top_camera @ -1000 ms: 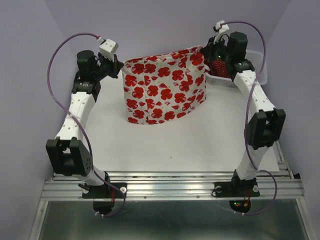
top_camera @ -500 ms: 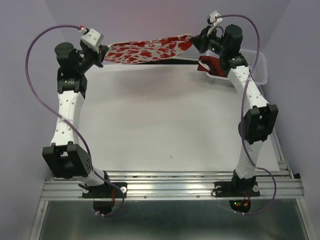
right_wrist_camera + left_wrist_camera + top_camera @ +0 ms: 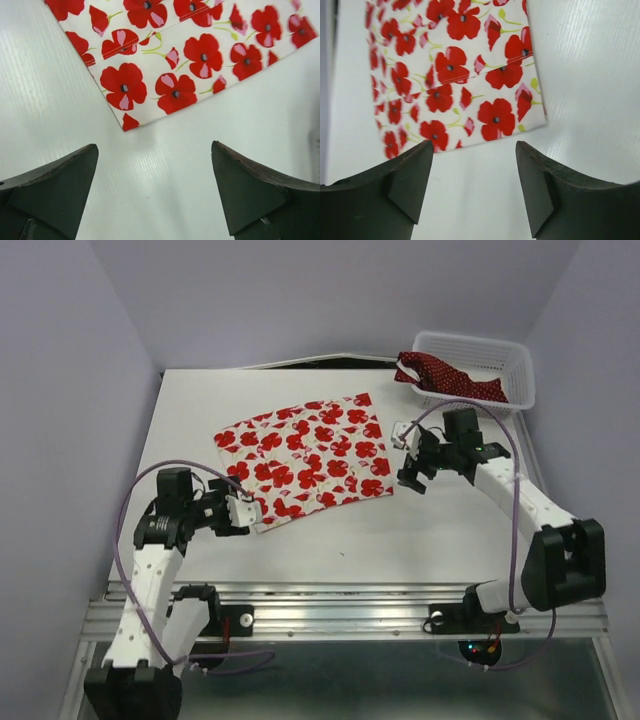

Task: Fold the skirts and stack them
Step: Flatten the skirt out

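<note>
The white skirt with red poppies (image 3: 305, 458) lies spread flat on the table, tilted, its near-left corner (image 3: 470, 85) and near-right corner (image 3: 165, 75) showing in the wrist views. My left gripper (image 3: 250, 512) stands open just off the near-left corner, with bare table between its fingers (image 3: 405, 180). Open too, my right gripper (image 3: 405, 465) hovers beside the skirt's right edge, nothing between its fingers (image 3: 245, 185). The dark red dotted skirt (image 3: 445, 377) lies in the white basket (image 3: 510, 365), one end over its left rim, at the back right.
The white table (image 3: 330, 540) ends at a metal rail along its near edge. Purple walls close in left, right and back. Cables loop from both arms.
The poppy skirt was held stretched in the air between both shut grippers at the back. It now lies flat on the table, both grippers have let go and drawn back toward me.
</note>
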